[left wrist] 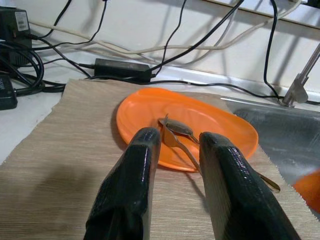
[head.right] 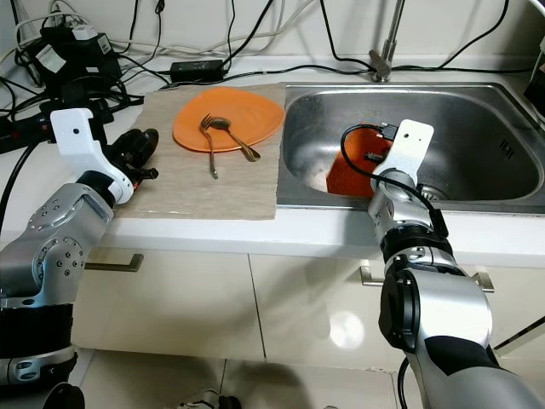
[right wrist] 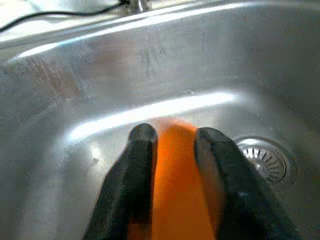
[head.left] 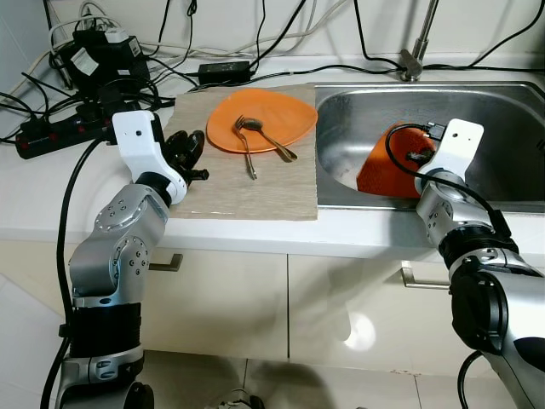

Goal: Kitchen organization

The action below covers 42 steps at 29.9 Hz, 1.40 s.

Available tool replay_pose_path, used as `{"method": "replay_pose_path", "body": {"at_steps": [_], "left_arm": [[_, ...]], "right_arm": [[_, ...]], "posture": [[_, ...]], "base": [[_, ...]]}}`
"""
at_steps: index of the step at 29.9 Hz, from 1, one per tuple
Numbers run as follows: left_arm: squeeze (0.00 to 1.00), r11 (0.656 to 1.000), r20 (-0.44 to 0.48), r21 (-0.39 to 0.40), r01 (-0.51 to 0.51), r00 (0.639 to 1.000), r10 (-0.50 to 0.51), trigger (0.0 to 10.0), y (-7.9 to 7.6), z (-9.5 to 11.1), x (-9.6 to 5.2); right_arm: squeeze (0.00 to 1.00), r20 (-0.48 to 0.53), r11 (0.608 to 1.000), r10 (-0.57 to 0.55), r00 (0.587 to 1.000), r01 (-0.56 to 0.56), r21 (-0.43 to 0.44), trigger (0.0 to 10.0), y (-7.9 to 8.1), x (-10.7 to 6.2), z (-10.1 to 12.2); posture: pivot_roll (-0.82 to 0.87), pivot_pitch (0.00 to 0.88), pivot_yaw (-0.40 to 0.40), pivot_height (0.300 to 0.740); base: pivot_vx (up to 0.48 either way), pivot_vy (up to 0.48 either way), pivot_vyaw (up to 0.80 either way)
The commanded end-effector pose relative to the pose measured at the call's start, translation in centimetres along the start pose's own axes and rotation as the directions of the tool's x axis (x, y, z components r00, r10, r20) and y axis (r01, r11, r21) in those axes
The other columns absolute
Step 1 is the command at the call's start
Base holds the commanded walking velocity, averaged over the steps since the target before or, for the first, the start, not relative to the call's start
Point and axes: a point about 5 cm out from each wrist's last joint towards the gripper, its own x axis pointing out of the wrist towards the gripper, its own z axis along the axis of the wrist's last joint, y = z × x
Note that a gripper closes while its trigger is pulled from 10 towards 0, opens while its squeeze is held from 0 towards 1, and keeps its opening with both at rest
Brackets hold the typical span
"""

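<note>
An orange plate (head.left: 277, 111) lies on a beige mat (head.left: 238, 198) on the counter, with a fork (head.left: 248, 152) and a spoon (head.left: 272, 141) on it. My left gripper (left wrist: 181, 139) hovers open over the mat just left of that plate, nothing between its fingers (left wrist: 130, 185). A second orange plate (head.left: 379, 170) stands tilted in the steel sink (head.left: 502, 128). My right gripper (right wrist: 172, 135) reaches down into the sink and is shut on this plate, whose orange edge fills the gap between the fingers (right wrist: 135, 165).
A tap (head.left: 415, 60) stands behind the sink, and the drain (right wrist: 265, 160) lies beside the held plate. A power strip (head.left: 51, 136), an adapter (head.left: 223, 70) and many black cables crowd the back left of the counter. Cabinet fronts run below.
</note>
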Motion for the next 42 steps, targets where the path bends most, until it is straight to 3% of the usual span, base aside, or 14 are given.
{"method": "replay_pose_path", "body": {"at_steps": [1, 9, 10, 11, 12, 19, 23, 26, 34, 42], "left_arm": [[0.0, 1.0, 0.012, 0.005, -0.002, 1.0, 0.002, 10.0, 0.1, 0.5, -0.2], [0.0, 1.0, 0.011, 0.005, -0.001, 1.0, 0.001, 10.0, 0.1, 0.5, -0.2], [0.0, 1.0, 0.011, 0.004, -0.001, 1.0, 0.001, 10.0, 0.1, 0.5, -0.2], [0.0, 1.0, 0.011, 0.004, -0.001, 1.0, 0.001, 10.0, 0.1, 0.5, -0.2], [0.0, 1.0, 0.011, 0.003, -0.002, 1.0, 0.002, 10.0, 0.1, 0.5, -0.2], [0.0, 1.0, 0.015, 0.002, -0.007, 1.0, 0.007, 10.0, 0.3, 0.5, 0.1], [0.0, 1.0, 0.009, 0.008, -0.014, 1.0, 0.014, 10.0, 0.5, 0.3, 0.4], [0.0, 1.0, 0.001, 0.025, -0.016, 1.0, 0.016, 10.0, 0.6, 0.3, 0.7], [0.0, 0.998, -0.024, 0.064, -0.023, 0.999, 0.025, 10.0, 1.4, 0.4, 1.5], [0.0, 0.997, -0.053, 0.077, -0.019, 0.998, 0.023, 10.0, 2.5, 0.7, 2.7]], "right_arm": [[1.0, 0.02, 1.0, 0.026, 0.999, -0.026, -0.011, 10.0, 1.0, 0.0, 0.7], [1.0, 0.044, 0.998, 0.047, 0.998, -0.045, -0.052, 10.0, 1.6, -0.1, 1.1], [0.94, 0.055, 0.997, 0.059, 0.997, -0.055, -0.059, 10.0, 1.9, -0.1, 1.4], [0.76, 0.069, 0.996, 0.069, 0.995, -0.065, -0.066, 10.0, 2.2, -0.1, 1.7], [0.0, 0.083, 0.995, 0.078, 0.993, -0.072, -0.072, 10.0, 2.5, -0.2, 2.1], [0.0, 0.217, 0.985, 0.171, 0.961, -0.162, -0.057, 10.0, 5.0, -0.7, 6.0], [0.0, 0.318, 0.957, 0.285, 0.904, -0.287, -0.041, 10.0, 7.3, -1.6, 8.6], [0.0, 0.357, 0.937, 0.341, 0.87, -0.345, -0.053, 10.0, 8.2, -2.2, 9.3], [0.0, 0.386, 0.865, 0.456, 0.802, -0.501, 0.018, 10.0, 9.7, -3.6, 9.2], [0.0, 0.388, 0.809, 0.546, 0.743, -0.587, -0.014, 10.0, 11.7, -6.2, 6.8]], "posture": [[0.02, 0.0, 0.095, 0.74], [0.02, 0.0, 0.094, 0.74], [0.02, 0.0, 0.093, 0.74], [0.02, 0.0, 0.093, 0.74], [0.02, 0.0, 0.092, 0.74], [0.01, 0.0, 0.086, 0.74], [0.01, 0.0, 0.085, 0.74], [0.01, 0.0, 0.085, 0.74], [0.0, 0.0, 0.093, 0.74], [-0.02, 0.0, 0.103, 0.74]], "base": [[0.0, 0.0, 0.0], [0.0, 0.0, 0.0], [0.0, 0.0, 0.0], [0.0, 0.0, 0.0], [0.0, 0.0, 0.0], [0.0, 0.0, 0.0], [0.0, 0.0, 0.0], [0.0, 0.0, 0.0], [0.0, 0.0, 0.0], [0.0, 0.0, 0.0]]}}
